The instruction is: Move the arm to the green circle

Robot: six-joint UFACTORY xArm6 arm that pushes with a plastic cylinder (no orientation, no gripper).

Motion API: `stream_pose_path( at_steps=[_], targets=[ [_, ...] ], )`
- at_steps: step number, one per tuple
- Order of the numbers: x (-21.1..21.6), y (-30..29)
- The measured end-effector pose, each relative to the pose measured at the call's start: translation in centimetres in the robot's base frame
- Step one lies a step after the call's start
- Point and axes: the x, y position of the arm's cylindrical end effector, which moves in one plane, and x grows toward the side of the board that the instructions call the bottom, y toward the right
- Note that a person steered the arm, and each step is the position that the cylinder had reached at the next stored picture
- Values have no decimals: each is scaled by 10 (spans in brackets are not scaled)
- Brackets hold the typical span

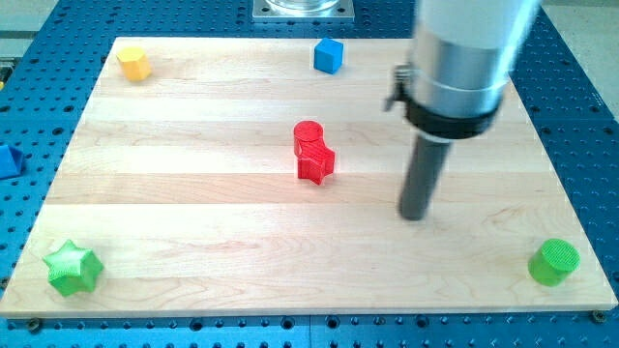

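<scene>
green circle [554, 262] sits on the wooden board's [193, 193] lower right, my tip [415, 216] well apart.

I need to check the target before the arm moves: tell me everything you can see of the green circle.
The green circle is a short, bright green cylinder that looks like ribbed plastic, standing on its flat end. It sits on the wooden board near the view's bottom right corner, close to the edge. Nothing touches it; my tip is up and to the view's left, well apart.

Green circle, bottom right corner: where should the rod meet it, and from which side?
No gripping here; my tip can only touch. Meet the green circle on its upper-left wall, coming from the view's left. It sits near the board's corner, so other sides look cramped.
</scene>
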Motion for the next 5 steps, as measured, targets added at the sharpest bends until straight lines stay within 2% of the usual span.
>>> stream_pose_path(
  at_steps=[1,2,3,5],
  targets=[
    [-10,49],
    [2,99],
    [30,145],
    [81,178]
  ],
)
